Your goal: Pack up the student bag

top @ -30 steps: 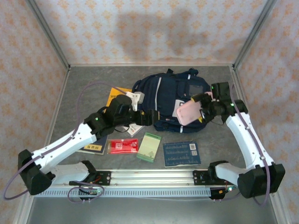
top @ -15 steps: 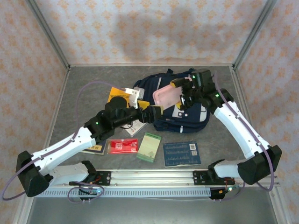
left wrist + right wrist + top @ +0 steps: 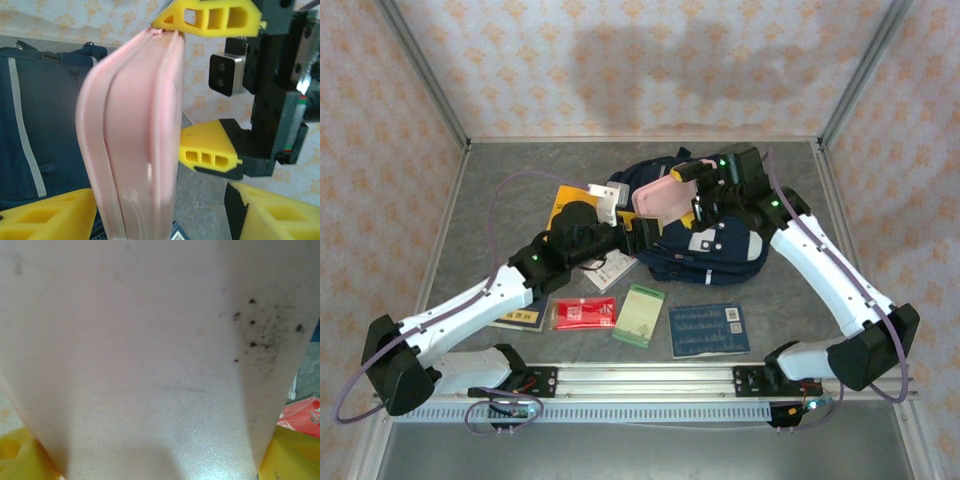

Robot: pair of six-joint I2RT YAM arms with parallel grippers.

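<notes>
The student bag [image 3: 720,245], dark navy with grey stripes, lies at mid-table; its striped side [image 3: 40,125] is in the left wrist view too. My right gripper [image 3: 682,192] is shut on a pink case [image 3: 660,197] and holds it in the air above the bag's left part. That case [image 3: 150,355] fills the right wrist view between my right gripper's [image 3: 155,460] yellow fingers. My left gripper [image 3: 638,232] reaches in from the left. Its jaws [image 3: 160,215] straddle the case's [image 3: 135,135] near end, open, with a gap at the right finger.
A yellow book [image 3: 570,200] lies left of the bag. In front lie a red packet [image 3: 584,313], a green notebook [image 3: 640,314] and a blue book [image 3: 708,329]. A dark book [image 3: 520,315] sits under the left arm. A metal rail [image 3: 640,378] runs along the near edge.
The right gripper carried the pink case from the bag's front right up and leftward over the bag. The left gripper swung in to meet it, its jaws narrowing around the case's end.
</notes>
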